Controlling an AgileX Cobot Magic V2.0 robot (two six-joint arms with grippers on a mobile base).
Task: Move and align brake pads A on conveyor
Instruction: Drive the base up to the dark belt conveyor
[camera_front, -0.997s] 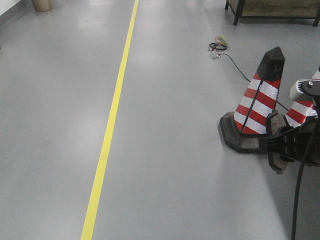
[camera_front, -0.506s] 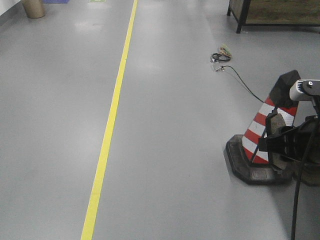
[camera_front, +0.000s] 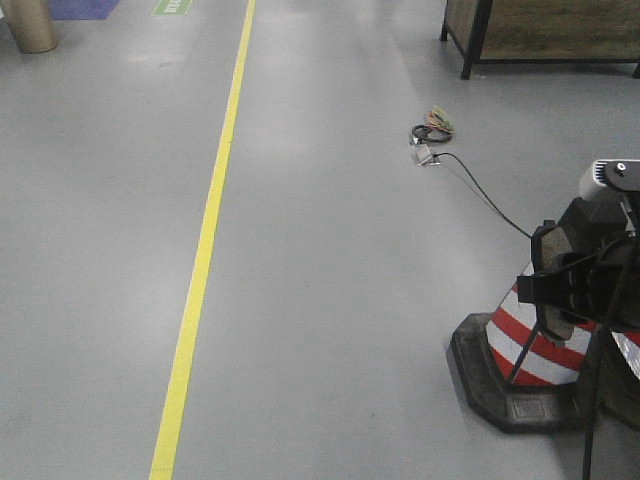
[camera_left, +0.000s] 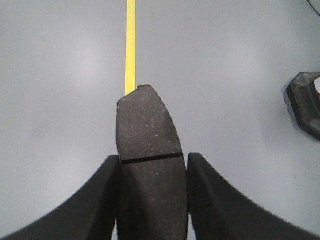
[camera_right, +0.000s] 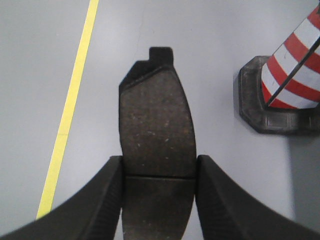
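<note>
L gripper clamped L pad, R gripper clamped R pad, both near the groove. I judged the pads rigid, prob. dense, with a gritty face. Mid-length edge grip suits.

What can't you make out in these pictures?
Conveyor: in no view.
Left brake pad, left wrist view: lower end cut off by the bottom edge, inside the left gripper.
Right brake pad, right wrist view: likewise, inside the right gripper.
Cone, front view: top hidden behind robot arm.
Bundle, front view: too small.
</note>
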